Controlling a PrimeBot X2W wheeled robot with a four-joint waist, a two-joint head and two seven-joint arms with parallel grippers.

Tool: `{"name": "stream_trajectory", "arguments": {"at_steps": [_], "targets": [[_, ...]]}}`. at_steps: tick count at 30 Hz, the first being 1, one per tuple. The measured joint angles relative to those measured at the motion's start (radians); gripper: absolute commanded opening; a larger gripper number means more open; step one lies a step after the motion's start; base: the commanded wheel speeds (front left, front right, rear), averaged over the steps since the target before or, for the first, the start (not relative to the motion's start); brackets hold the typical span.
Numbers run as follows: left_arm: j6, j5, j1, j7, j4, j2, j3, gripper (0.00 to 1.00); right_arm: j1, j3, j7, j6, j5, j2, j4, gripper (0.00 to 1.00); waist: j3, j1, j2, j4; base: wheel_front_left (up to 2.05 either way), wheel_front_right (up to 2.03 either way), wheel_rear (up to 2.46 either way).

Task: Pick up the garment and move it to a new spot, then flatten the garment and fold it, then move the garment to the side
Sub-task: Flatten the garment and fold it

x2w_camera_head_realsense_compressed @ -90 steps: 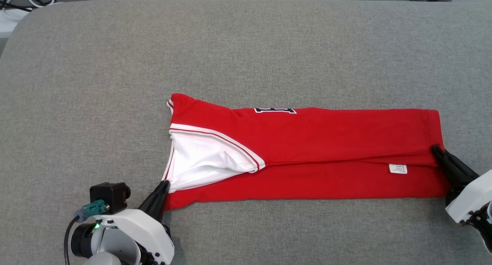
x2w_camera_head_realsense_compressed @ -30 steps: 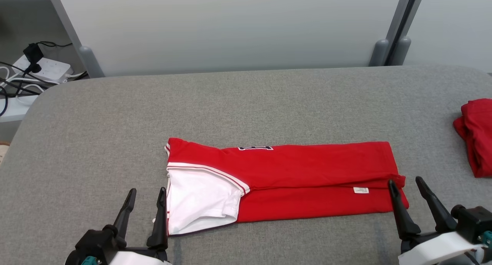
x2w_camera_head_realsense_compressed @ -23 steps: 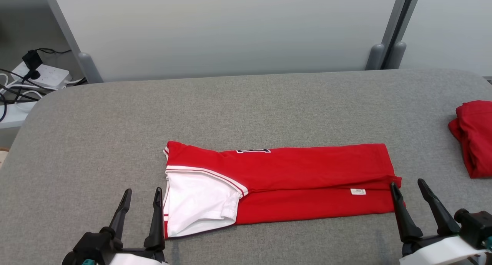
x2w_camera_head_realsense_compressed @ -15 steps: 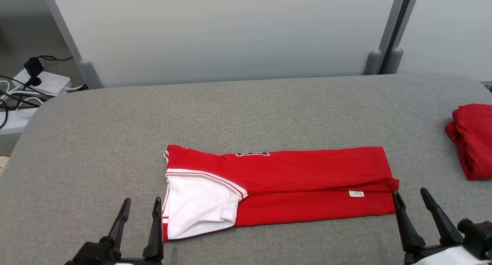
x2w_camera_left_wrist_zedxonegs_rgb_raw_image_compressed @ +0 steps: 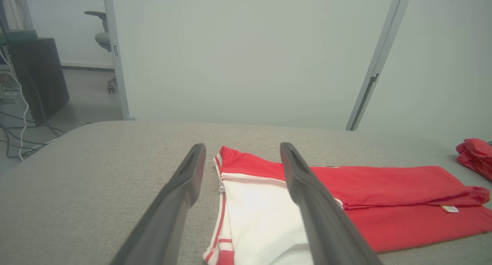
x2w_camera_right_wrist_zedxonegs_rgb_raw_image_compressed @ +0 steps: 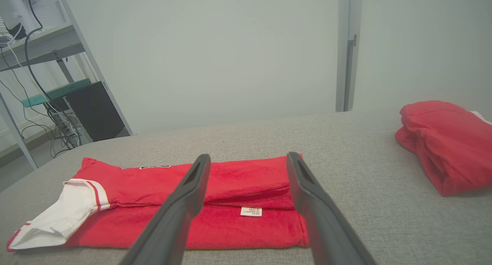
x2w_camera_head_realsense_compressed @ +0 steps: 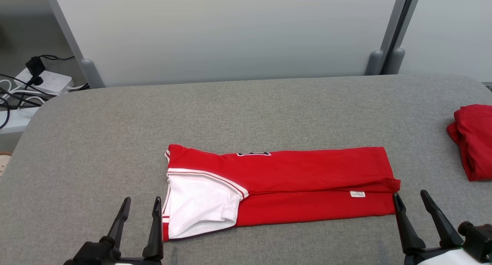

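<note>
Across the lower middle of the head view we see the red garment [x2w_camera_head_realsense_compressed: 307, 180] lying folded into a long strip on the grey padded table [x2w_camera_head_realsense_compressed: 246, 111], with its white panel [x2w_camera_head_realsense_compressed: 200, 203] at the left end and a small white label [x2w_camera_head_realsense_compressed: 357, 194] near the right end. At the lower left of the frame our left gripper [x2w_camera_head_realsense_compressed: 142, 199] stands just beside the white end, jaws wide apart with nothing between them. At the lower right our right gripper [x2w_camera_head_realsense_compressed: 409, 194] sits just off the strip's right corner, likewise spread wide and empty. Against the right edge lies a red cloth bundle [x2w_camera_head_realsense_compressed: 474, 142], well apart from the strip.
</note>
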Motion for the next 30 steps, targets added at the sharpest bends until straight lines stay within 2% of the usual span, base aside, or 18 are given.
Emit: {"name": "stream_trajectory", "arguments": {"at_steps": [5, 10, 18, 30], "targets": [[0.000, 0.008, 0.000, 0.000, 0.000, -0.001, 0.001, 1.00, 0.000, -0.005, 0.000, 0.000, 0.031, 0.007, 0.013, 1.00, 0.002, 0.0000, 0.0000, 0.003, 0.00, 0.00, 0.00], [0.000, 0.008, 0.000, 0.000, 0.000, -0.001, -0.008, 1.00, -0.013, 0.038, 0.000, 0.000, 0.103, -0.009, 0.121, 1.00, 0.003, 0.0000, 0.0000, 0.006, 0.00, 0.00, 0.00], [0.000, 0.008, -0.002, 0.000, 0.000, -0.001, -0.029, 1.00, -0.153, 0.079, 0.013, 0.000, 0.247, -0.067, 0.330, 1.00, 0.014, 0.0000, 0.0000, 0.020, 0.00, 0.00, 0.00], [-0.007, 0.025, -0.013, 0.000, 0.004, -0.001, -0.051, 1.00, -0.333, 0.107, 0.070, 0.000, 0.476, -0.097, 0.481, 1.00, 0.068, 0.0000, 0.0000, 0.052, 0.00, 0.00, 0.00]]}}
